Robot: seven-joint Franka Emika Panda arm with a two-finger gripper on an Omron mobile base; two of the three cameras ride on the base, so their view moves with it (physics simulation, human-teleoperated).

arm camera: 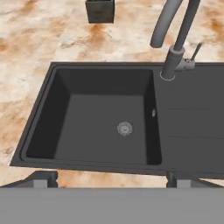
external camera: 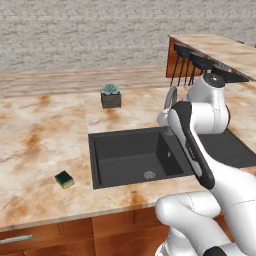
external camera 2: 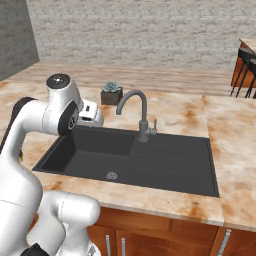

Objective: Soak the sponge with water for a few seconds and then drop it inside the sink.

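The sponge (external camera: 64, 179), dark green over yellow, lies flat on the marble counter to the left of the sink (external camera: 130, 161). The sink is a black recessed basin (arm camera: 96, 118) with a round grey drain (arm camera: 124, 128) and nothing inside it. My gripper (arm camera: 109, 179) hovers above the basin's near edge, open, its fingertips (arm camera: 43, 178) far apart with nothing between them. The white hand (external camera 2: 90, 112) hangs over the basin's near edge, well away from the sponge. The water is out of view; the grey faucet (arm camera: 175, 48) curves over the basin's right side.
A dark square pot with a succulent (external camera: 110, 96) stands on the counter behind the sink. A black draining board (arm camera: 192, 122) adjoins the basin on the right. Bar stools (external camera: 192, 62) and a raised counter are at the far right.
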